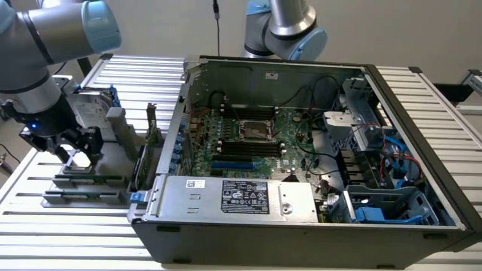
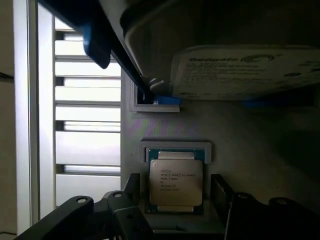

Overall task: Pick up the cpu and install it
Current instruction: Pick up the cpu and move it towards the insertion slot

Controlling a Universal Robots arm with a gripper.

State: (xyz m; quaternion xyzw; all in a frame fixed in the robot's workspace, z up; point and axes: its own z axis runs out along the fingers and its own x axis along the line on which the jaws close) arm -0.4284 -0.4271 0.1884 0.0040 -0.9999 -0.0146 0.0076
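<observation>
While my black pincer (image 1: 75, 148) hangs with its fingers (image 2: 220, 192) wide apart, gripping nothing, the small flat square silver-grey metal-topped cpu (image 2: 176, 182) lies below, between them — in a grey holder (image 2: 245, 150), outside the open grey computer case (image 1: 249, 240) on the exterior view's left.

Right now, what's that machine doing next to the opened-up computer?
A robot arm holds its open hand over the cpu, which lies in a grey holder beside the open computer case. One finger stands either side of the chip, not yet gripping it. The socket on the motherboard looks empty.
</observation>
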